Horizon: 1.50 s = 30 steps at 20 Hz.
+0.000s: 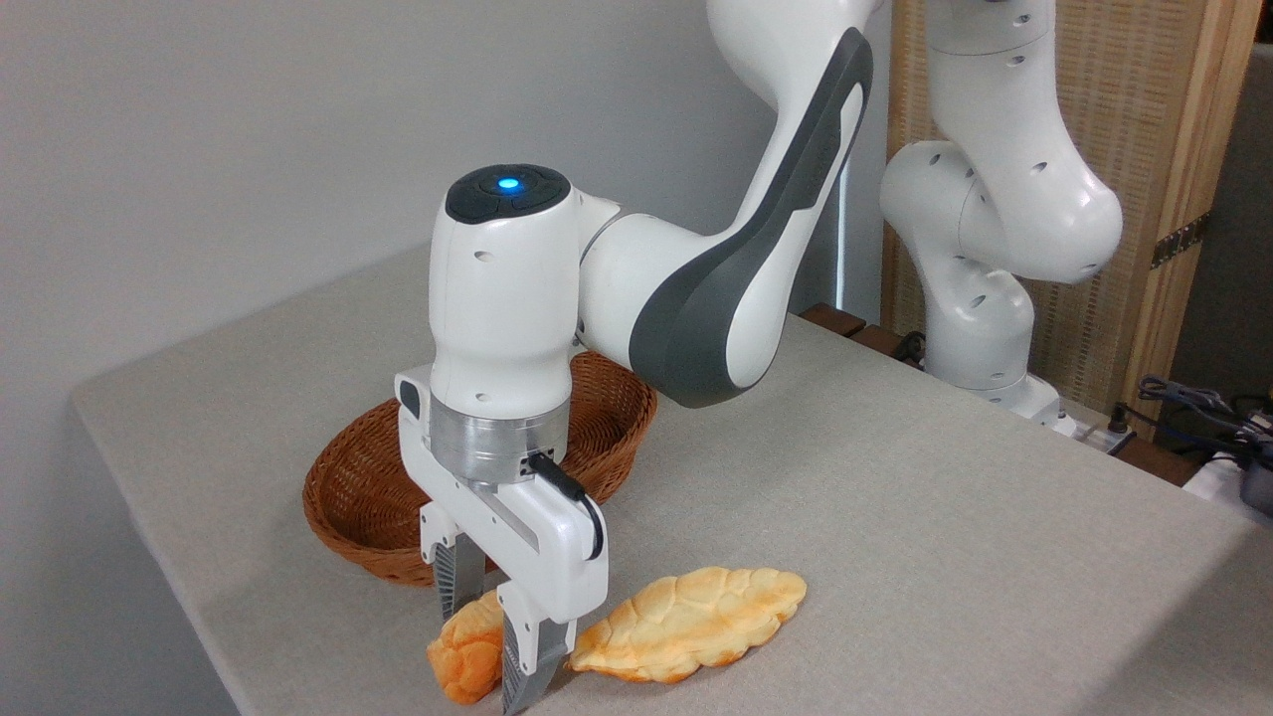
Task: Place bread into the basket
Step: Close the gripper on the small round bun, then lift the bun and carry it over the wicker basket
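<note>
A small round golden-orange bun (467, 651) was seen at the near edge of the worktop (895, 517), close to the bottom of the picture. It was between the open jaws of the gripper (489, 636), whose two ribbed fingers (524, 656) were starting to close on it, one on its far left side and one on its near right side. The bun appeared tipped on its edge between the fingers, its bumpy toasted top turned towards the left; whether its underside touched the cloth-grey surface could not be told.

Just right of the bun, a longer, flat, leaf-shaped pale golden bread (691, 625) was laid on the worktop, its left tip close beside the right finger. Whether the tip touched the finger could not be made out.

Behind the gripper, farther from the camera and slightly to the left, an oval reddish-brown woven basket (358, 497) was set on the worktop. Part of its rim and interior was hidden by the white wrist of the arm (696, 298); the visible part of its interior was seen to hold nothing. The bun was kept outside the basket, near its front wall.

The wrist was pointed down at a slight tilt, and a blue light (508, 183) was shown on its dark top cap. The arm's base was seen at the far right, in front of a wooden slatted panel (1144, 149). A bundle of cables (1193, 408) was seen at the right edge.
</note>
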Motion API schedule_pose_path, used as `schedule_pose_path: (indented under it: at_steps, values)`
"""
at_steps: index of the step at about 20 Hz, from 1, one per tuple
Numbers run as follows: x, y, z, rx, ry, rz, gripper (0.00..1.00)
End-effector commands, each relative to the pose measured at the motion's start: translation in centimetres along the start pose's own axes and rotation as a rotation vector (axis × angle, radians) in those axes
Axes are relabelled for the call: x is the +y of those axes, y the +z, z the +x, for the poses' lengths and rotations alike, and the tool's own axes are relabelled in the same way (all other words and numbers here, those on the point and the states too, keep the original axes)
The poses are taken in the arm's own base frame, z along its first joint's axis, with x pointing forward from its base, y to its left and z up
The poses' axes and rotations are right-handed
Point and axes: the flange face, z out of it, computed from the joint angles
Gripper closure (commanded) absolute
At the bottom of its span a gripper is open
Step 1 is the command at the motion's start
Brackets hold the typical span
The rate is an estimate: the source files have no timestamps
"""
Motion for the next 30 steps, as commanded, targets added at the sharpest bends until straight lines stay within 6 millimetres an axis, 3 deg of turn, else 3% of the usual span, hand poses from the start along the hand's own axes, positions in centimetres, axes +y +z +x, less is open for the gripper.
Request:
schedule_pose_path:
  at_steps: [1, 18, 27, 30]
  values:
    - [-0.1, 0.0, -0.4, 0.0, 0.012, 0.015, 0.73]
    - [-0.3, -0.6, -0.5, 0.006, 0.006, 0.02, 0.7]
    - [-1.7, -7.1, 1.0, 0.127, -0.045, 0.081, 0.7]
    - [-1.0, -9.3, 1.7, 0.18, -0.07, 0.076, 0.6]
